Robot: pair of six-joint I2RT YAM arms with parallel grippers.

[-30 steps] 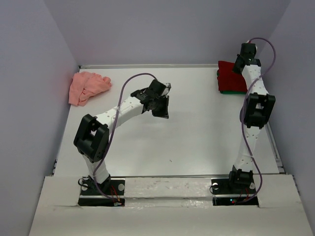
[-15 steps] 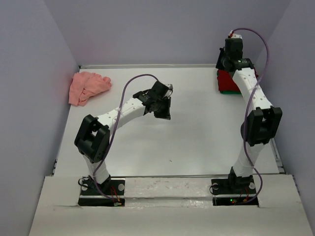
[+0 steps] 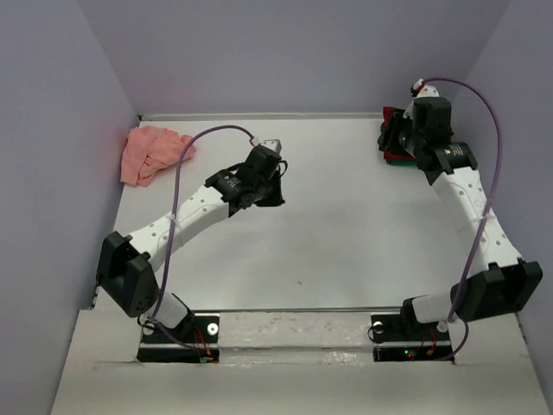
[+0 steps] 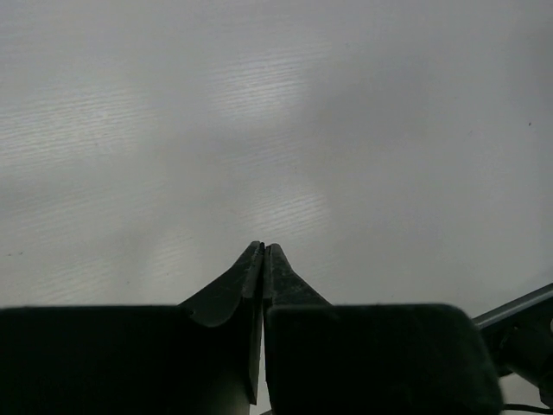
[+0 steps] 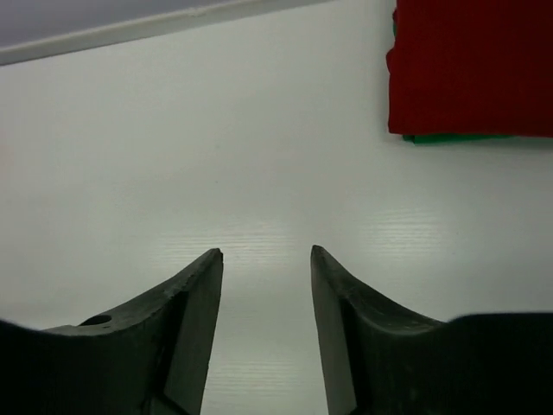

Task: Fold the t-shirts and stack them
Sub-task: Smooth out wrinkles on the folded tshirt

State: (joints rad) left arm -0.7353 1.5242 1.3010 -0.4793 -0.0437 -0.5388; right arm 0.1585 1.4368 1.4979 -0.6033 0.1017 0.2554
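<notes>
A crumpled salmon-pink t-shirt (image 3: pixel 154 152) lies at the far left of the white table (image 3: pixel 346 233). At the far right corner a folded dark red t-shirt (image 5: pixel 471 65) rests on a folded green one, of which only an edge (image 5: pixel 449 137) shows. My right gripper (image 5: pixel 266 252) hovers just left of that stack (image 3: pixel 389 117), open, with bare table between its fingers. My left gripper (image 4: pixel 262 248) hangs over the bare table middle (image 3: pixel 270 194), its fingers pressed together and holding nothing.
Pale walls enclose the table on the left, back and right. A raised lip (image 3: pixel 259 116) runs along the far edge. Both arm bases (image 3: pixel 177 333) sit on the near ledge, with purple cables looping over the arms.
The right arm has drawn back and risen beside the stack, and its gripper has opened. The left arm has folded back, shifting its gripper slightly to the left.
</notes>
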